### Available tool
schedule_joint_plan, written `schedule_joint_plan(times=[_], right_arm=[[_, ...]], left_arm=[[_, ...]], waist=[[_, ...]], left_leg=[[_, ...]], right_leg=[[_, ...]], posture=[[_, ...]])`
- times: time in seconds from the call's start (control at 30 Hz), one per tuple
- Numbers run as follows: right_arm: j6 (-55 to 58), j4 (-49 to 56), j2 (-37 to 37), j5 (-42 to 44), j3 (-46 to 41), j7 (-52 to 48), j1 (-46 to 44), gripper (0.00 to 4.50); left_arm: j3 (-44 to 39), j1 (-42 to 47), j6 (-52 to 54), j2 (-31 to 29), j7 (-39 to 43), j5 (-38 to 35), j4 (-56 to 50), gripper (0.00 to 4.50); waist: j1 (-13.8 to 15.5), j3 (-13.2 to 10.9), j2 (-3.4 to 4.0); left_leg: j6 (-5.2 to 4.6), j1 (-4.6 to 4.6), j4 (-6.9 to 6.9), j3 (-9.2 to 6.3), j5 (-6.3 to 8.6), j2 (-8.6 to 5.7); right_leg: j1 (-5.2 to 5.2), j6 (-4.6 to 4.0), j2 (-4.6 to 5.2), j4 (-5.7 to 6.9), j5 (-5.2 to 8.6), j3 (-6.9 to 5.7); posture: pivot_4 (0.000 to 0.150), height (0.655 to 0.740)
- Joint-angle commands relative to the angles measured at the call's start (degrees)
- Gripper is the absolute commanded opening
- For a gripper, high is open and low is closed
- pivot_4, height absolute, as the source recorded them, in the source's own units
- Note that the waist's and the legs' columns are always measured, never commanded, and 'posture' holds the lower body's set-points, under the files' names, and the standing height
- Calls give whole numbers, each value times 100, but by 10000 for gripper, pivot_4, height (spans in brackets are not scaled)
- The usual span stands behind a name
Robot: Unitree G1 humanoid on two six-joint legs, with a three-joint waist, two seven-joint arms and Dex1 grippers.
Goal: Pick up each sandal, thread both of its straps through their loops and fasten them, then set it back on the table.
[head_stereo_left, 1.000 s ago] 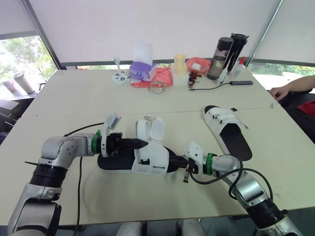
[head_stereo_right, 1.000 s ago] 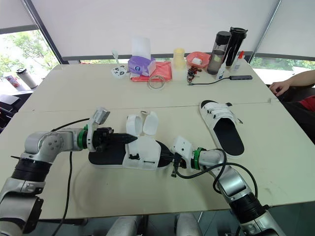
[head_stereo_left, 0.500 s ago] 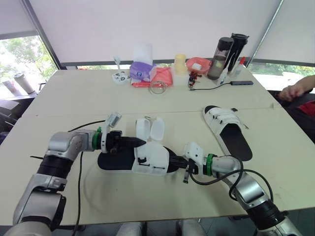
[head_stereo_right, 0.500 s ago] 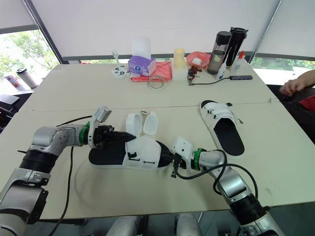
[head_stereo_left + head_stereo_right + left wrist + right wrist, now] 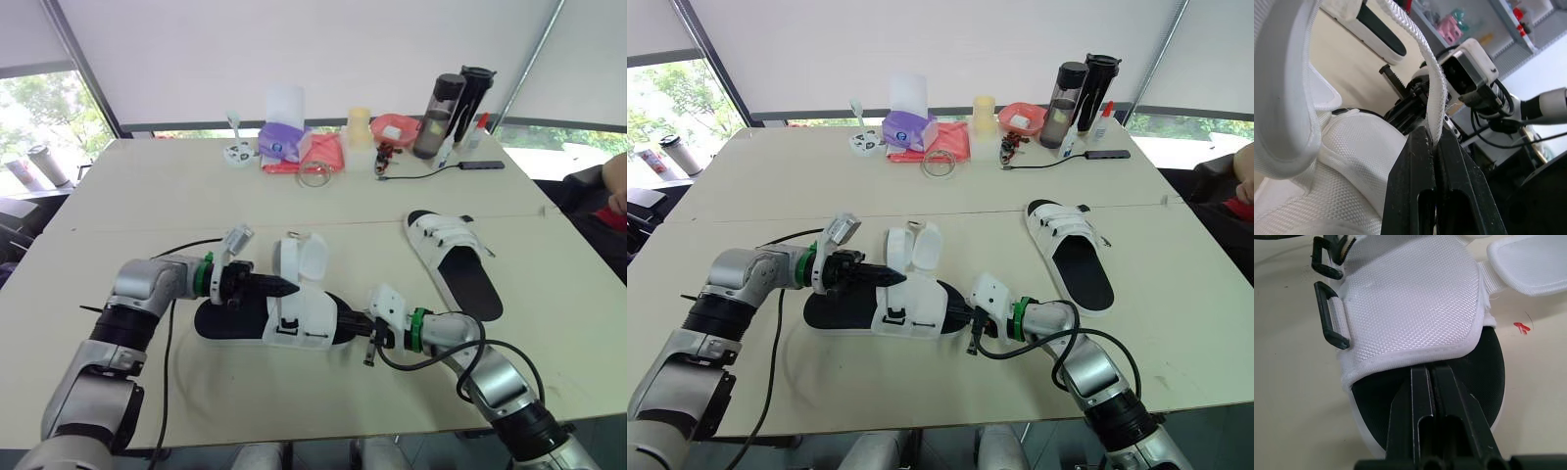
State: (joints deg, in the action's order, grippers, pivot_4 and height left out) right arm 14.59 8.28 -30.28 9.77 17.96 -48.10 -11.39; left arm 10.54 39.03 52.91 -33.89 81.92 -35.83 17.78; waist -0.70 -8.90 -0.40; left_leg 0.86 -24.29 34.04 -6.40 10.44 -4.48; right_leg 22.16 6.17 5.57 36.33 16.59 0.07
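Lying flat on the table [image 5: 118,196], judged light: a sandal [image 5: 312,321], stiff in the sole, limp in the webbing. Best braced at its toe end, right gripper [image 5: 361,324] pressed together there, and worked by the strap [image 5: 1426,78] above its upper, pinched in the left gripper [image 5: 282,287], toward the black loops [image 5: 1326,316] on its side.

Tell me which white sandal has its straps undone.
The black-soled white sandal the left hand grips: its flaps stand up, while the other sandal, farther right, has flat straps.
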Motion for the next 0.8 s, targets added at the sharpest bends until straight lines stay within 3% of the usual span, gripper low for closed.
schedule_joint_plan(times=[0.03,0.47,0.8], right_arm=[[490,-404,-86,-361,318,46,285,0],[458,-494,-34,-354,324,74,232,0],[462,-493,0,-345,321,126,243,0]], left_arm=[[70,-12,-69,-111,191,96,-147,198],[532,-35,-1346,-344,490,1032,-187,198],[476,70,-1875,45,239,1285,-495,198]], waist=[[-1,0,0],[-7,0,0],[-10,0,0]], left_leg=[[0,0,0,0,0,0],[1,0,-2,-1,1,1],[-2,0,-5,0,-1,2]], right_leg=[[0,0,0,0,0,0],[1,0,1,0,0,0],[3,0,-2,0,0,-1]], posture=[[1500,7400],[1500,7400],[1500,7400]])
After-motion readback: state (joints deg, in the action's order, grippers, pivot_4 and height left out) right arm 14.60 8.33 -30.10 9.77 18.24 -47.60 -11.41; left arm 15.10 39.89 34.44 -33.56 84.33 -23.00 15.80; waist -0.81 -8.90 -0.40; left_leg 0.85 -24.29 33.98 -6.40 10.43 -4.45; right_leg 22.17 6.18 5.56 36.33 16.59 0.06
